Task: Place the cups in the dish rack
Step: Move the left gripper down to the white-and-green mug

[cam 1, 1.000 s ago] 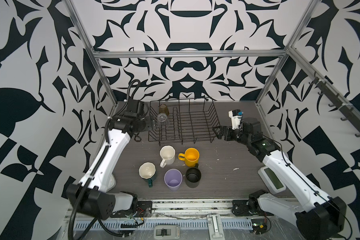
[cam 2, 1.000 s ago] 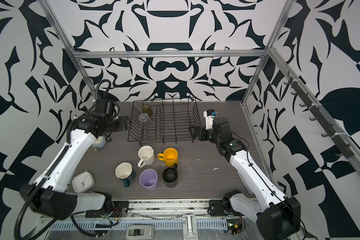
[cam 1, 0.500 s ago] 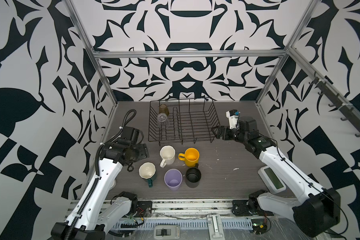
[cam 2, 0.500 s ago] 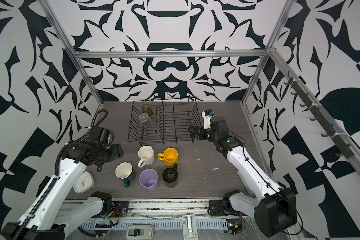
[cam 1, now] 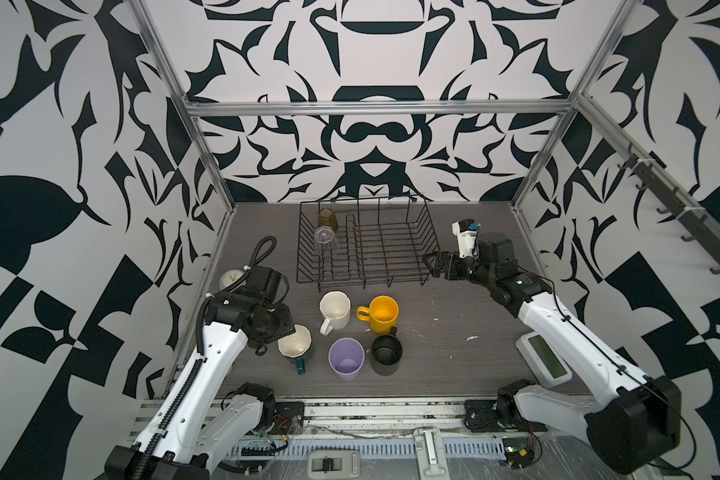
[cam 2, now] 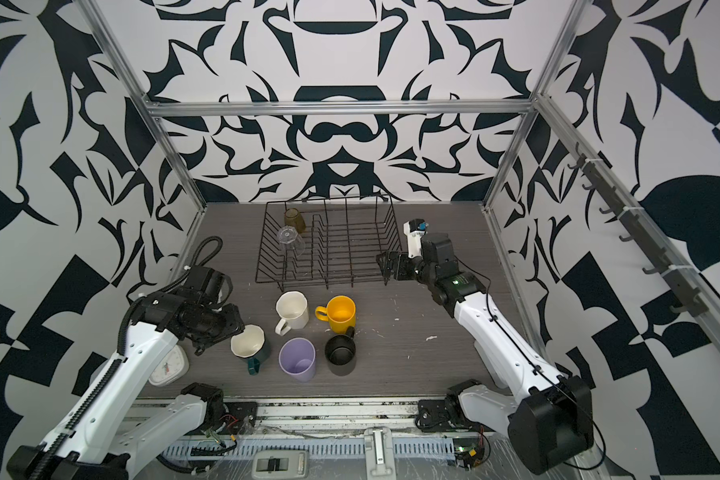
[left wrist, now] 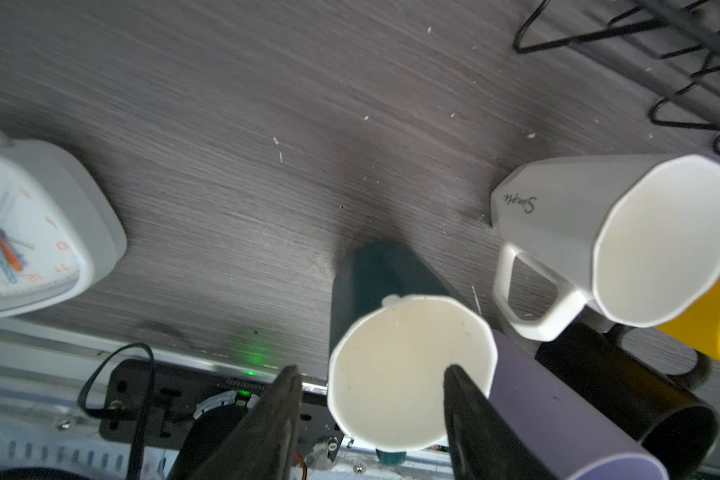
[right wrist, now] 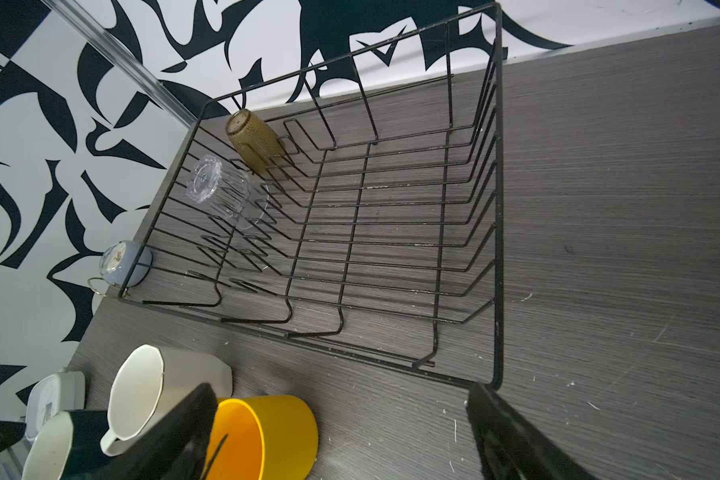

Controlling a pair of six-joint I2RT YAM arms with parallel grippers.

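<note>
Two of the seven cups are loaded: the amber tumbler (cam 1: 327,219) and the clear tumbler (cam 1: 325,241) lean bottom-up at the left end of the dish rack (cam 1: 383,249). Five stand on the tabletop (cam 1: 454,353) in front of it: the cream mug (cam 1: 334,309), yellow mug (cam 1: 384,313), black mug (cam 1: 386,354), lilac tumbler (cam 1: 346,359) and dark-green mug (cam 1: 295,343). We judge the dark-green one is next: the left gripper (left wrist: 371,370) is nearing it, jaws parted, not yet clamped. The right gripper (cam 1: 430,262) hangs spread and empty beside the rack's near right corner. In both top views the wrist hides the left fingertips, and we cannot tell whether either finger touches the mug.
</note>
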